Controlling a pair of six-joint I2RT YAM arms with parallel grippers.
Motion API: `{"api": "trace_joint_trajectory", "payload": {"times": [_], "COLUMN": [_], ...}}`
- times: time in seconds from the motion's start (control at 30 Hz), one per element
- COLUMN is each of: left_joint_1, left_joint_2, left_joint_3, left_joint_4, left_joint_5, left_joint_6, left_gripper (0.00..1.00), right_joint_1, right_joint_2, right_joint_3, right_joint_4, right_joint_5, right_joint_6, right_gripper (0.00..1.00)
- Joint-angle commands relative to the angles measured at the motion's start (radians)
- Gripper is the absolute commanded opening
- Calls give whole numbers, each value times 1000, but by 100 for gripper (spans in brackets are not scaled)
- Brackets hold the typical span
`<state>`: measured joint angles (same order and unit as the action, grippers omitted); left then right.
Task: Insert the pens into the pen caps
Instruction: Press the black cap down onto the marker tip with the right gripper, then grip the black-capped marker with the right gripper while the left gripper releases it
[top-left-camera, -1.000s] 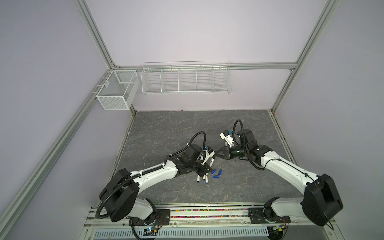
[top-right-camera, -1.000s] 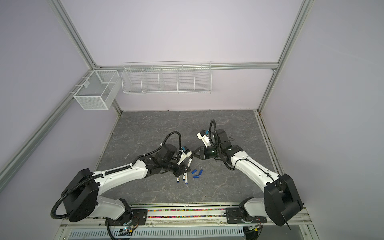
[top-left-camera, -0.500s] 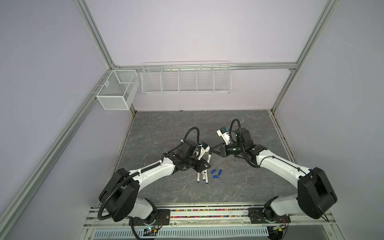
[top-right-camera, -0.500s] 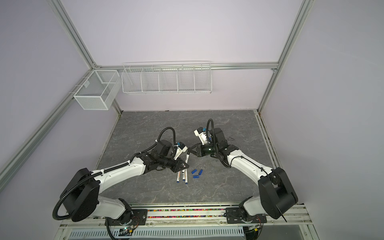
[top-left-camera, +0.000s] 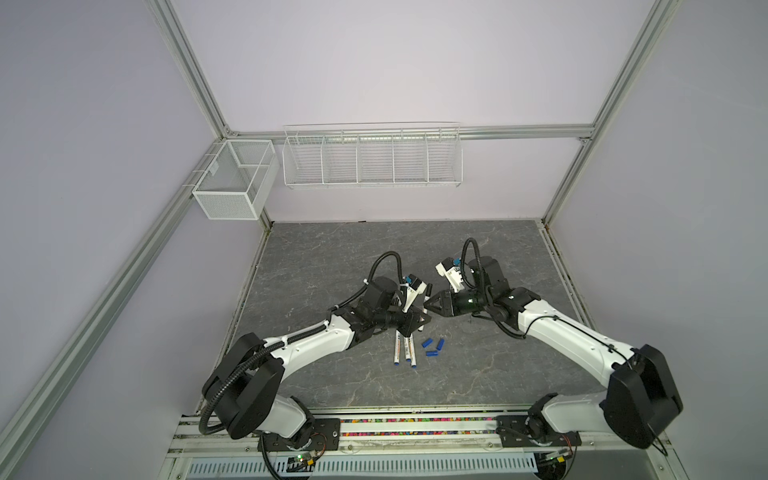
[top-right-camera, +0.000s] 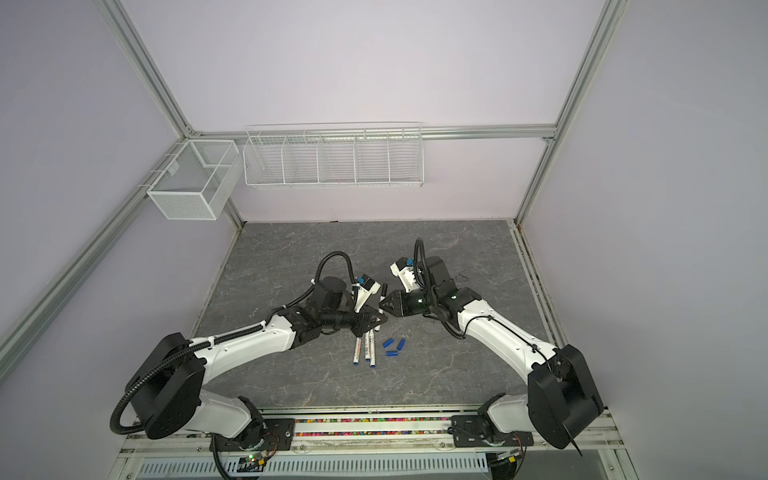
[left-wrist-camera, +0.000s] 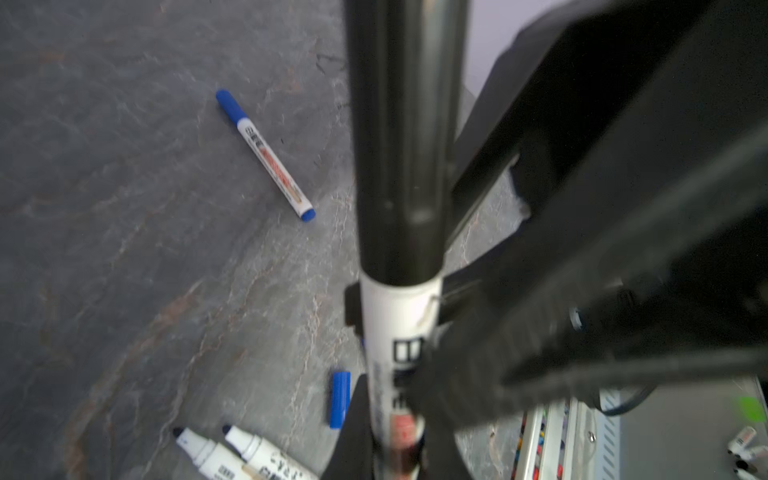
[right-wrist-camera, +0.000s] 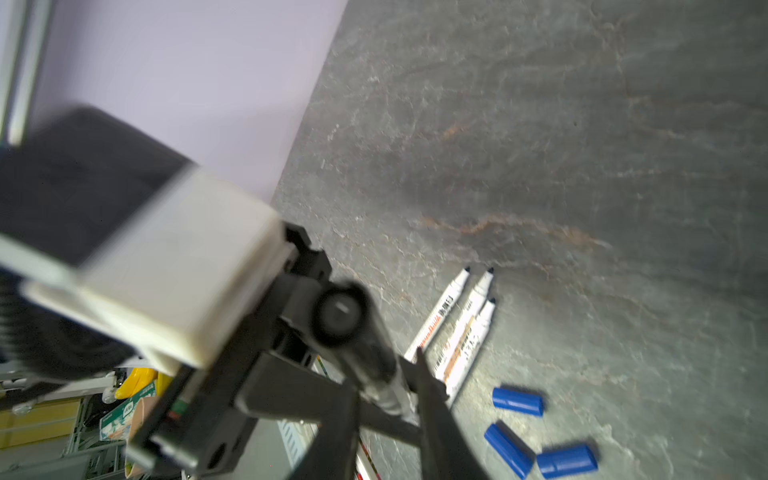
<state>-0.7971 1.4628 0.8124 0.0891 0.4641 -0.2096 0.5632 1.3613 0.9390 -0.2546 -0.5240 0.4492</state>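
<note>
Grey tabletop (top-left-camera: 332, 257) runs wide and open toward the back wall (top-left-camera: 374, 62) in both top views. At centre we see the left gripper (top-left-camera: 419, 322) clamped on a pen (left-wrist-camera: 399, 324) wearing the black cap (left-wrist-camera: 403, 145). The right gripper (top-left-camera: 428, 310) flanks it, jaws slightly apart. Three bare pens (top-left-camera: 404, 349) and three blue caps (top-left-camera: 432, 347) lie just below, well inside the front edge. One capped pen (left-wrist-camera: 266, 153) lies apart.

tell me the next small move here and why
Probably draw the right gripper straight back off the black cap. The cap sits flush on the white pen held in the left gripper, so this join looks done. The right jaws flank the cap, though whether they've let go is unclear. Three uncapped pens and three blue caps wait on the table.
</note>
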Motion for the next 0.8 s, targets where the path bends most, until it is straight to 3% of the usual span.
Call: {"api": "trace_joint_trajectory", "payload": {"times": [0.0, 0.5, 0.77], "left_joint_1": [-2, -2, -1], "left_joint_2": [16, 39, 31], "left_joint_3": [-16, 2, 2], "left_joint_4": [110, 110, 119], "left_joint_5": [-25, -5, -15], "left_joint_6": [-5, -7, -13], "left_gripper": [0, 0, 0], "right_joint_1": [0, 15, 40], "right_joint_2": [-51, -30, 27], "right_joint_3": [18, 10, 14], "right_joint_4": [-65, 94, 132], "right_joint_5": [112, 113, 119], "right_joint_6": [7, 69, 94], "right_gripper": [34, 33, 22]}}
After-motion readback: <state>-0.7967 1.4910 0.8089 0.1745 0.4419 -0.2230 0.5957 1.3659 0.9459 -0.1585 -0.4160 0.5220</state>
